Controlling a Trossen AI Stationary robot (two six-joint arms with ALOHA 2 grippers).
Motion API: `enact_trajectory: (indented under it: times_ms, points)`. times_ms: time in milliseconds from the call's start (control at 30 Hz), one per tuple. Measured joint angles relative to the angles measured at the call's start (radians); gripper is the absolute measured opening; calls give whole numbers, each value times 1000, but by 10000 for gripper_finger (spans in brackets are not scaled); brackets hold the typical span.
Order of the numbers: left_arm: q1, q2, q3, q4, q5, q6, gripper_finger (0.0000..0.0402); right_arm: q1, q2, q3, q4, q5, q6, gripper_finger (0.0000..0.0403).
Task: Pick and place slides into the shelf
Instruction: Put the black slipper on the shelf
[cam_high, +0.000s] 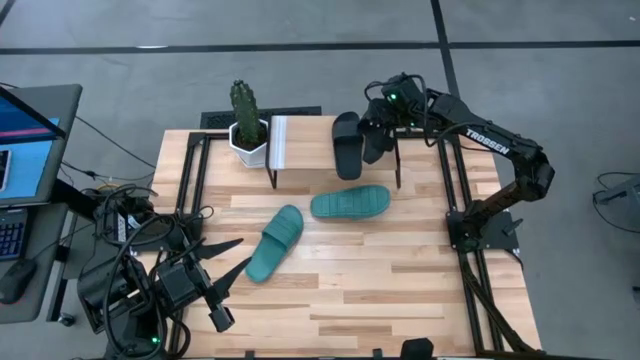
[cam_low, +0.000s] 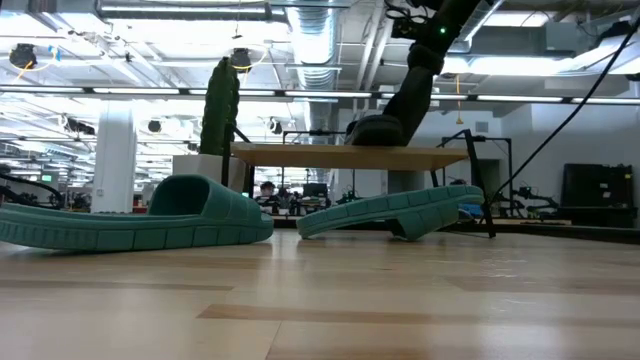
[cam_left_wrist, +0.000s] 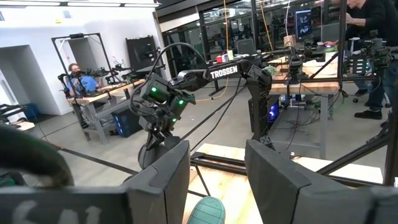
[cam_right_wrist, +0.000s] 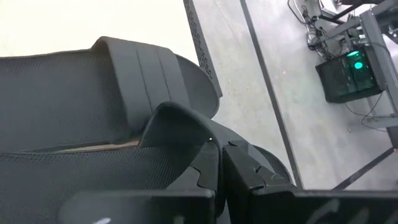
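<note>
Black slides: one (cam_high: 347, 145) lies on the shelf (cam_high: 300, 140), the second (cam_high: 375, 140) gripped by the right claw (cam_high: 378, 128) above it. Teal slides (cam_high: 274, 243) (cam_high: 349, 204) remain on the table (cam_high: 400, 280); left claw (cam_high: 228, 268) waits, released.

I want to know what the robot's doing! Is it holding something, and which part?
The right gripper pinches the second black slide sandal by its wide strap, beside the black sandal on the wooden shelf. The left gripper holds nothing.

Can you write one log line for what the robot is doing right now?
right tool: shut on second black slide, over shelf | first black slide: on shelf | teal slides: table | left tool: open, waiting
</note>
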Motion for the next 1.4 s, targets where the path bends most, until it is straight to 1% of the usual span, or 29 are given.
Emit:
enact_trajectory:
  times_ms: [167,267,500,733,833,967,1100,1233,1300,1333,1400]
  points:
    - [0,0,0,0,0,0,144,-13,0,0,4,0,23,1]
    - [0,0,0,0,1,0,144,-15,0,0,5,-3,44,12]
    - [0,0,0,-1,2,0,144,-15,0,0,3,-7,73,82]
    - [0,0,0,-1,3,0,144,-15,0,0,-53,-7,70,147]
    - [0,0,0,-1,3,0,144,-15,0,0,-71,-7,71,169]
    - [0,0,0,-1,3,0,144,-8,-4,0,-75,-7,73,187]
    - [0,0,0,-1,4,1,144,14,-40,0,-42,-5,81,191]
    - [1,0,0,-10,22,3,144,35,-95,0,34,36,120,179]
    - [1,0,0,-13,34,3,144,34,-123,2,60,87,161,162]
    - [1,0,0,-13,41,3,144,27,-132,3,60,96,181,147]
    - [1,0,0,-13,48,2,144,0,-141,3,36,71,223,98]
